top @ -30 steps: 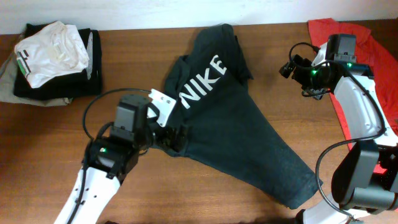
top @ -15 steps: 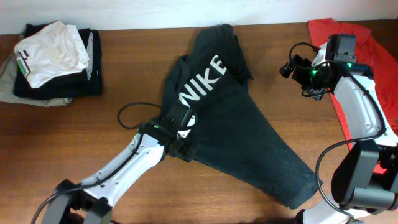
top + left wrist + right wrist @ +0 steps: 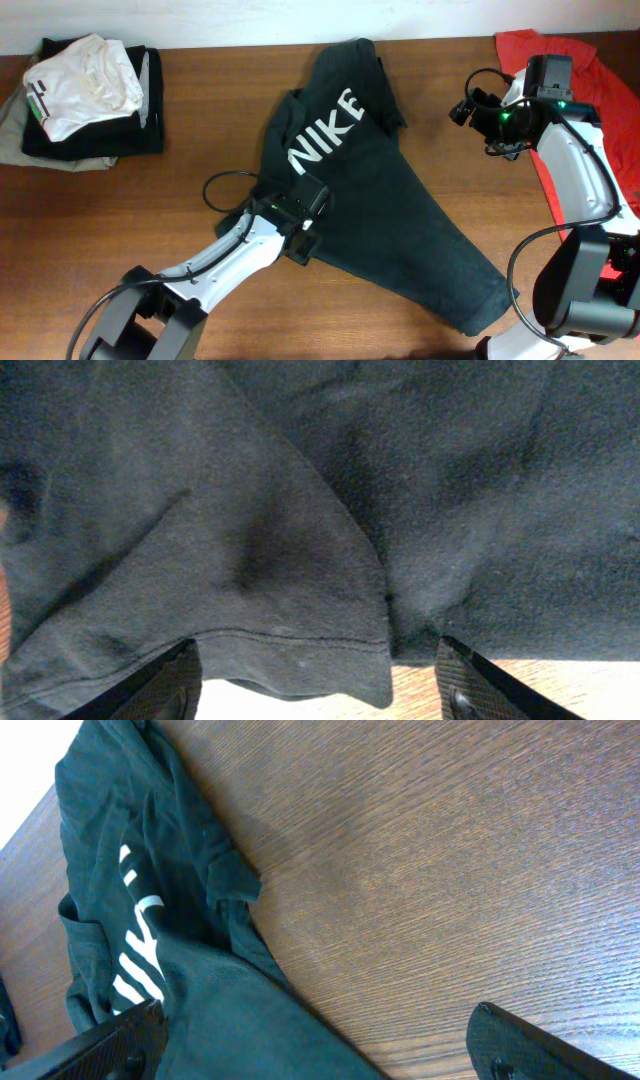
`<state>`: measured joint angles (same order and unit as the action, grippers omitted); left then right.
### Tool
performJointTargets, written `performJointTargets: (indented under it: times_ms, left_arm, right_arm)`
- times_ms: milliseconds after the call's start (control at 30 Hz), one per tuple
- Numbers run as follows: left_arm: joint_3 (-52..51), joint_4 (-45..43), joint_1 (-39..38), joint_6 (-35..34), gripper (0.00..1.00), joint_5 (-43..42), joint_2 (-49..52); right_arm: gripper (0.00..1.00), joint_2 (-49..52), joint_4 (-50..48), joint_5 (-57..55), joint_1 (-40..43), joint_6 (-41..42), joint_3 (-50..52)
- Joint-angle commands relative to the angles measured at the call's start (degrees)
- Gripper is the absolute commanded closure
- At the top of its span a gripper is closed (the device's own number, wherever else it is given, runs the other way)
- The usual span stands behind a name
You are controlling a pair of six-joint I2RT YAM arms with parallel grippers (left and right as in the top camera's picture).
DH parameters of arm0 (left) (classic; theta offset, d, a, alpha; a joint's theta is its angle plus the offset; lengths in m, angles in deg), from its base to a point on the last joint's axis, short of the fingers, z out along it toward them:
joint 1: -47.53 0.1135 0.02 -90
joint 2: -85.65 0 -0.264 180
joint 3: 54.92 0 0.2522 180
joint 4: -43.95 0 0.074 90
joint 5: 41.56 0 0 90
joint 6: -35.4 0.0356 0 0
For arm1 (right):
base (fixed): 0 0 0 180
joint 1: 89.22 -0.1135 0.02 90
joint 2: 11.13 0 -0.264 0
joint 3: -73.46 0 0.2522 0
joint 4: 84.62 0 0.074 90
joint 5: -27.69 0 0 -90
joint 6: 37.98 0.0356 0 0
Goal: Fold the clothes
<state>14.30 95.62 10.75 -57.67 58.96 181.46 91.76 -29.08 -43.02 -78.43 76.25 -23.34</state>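
Across the middle of the wooden table lay the rumpled black NIKE T-shirt. The left gripper stood jaws apart astride its left hem. The right gripper gaped wide over wood beside its right sleeve.

lab-style robot bench: wood table, folded garment stack.

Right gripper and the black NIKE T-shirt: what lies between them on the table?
Nothing but bare wood of the table lies between the right gripper and the T-shirt; the overhead and right wrist views both show this stretch.
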Motion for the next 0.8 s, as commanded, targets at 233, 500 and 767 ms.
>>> performJointTargets:
  times_ms: [233,500,767]
  left_arm:
    - [0.9,-0.5,-0.2,-1.5,0.51,1.3,1.7]
    - [1.0,-1.4,-0.2,-1.4,0.62,1.0,4.8]
    - [2.9,-1.0,-0.2,-1.4,0.62,1.4,4.8]
  right_arm:
    - [0.01,-1.5,-0.2,-0.5,-0.2,0.1,-0.7]
    - [0.02,-1.5,-0.2,-0.5,-0.2,0.1,-0.7]
    - [0.01,-1.5,-0.2,-0.5,-0.2,0.1,-0.7]
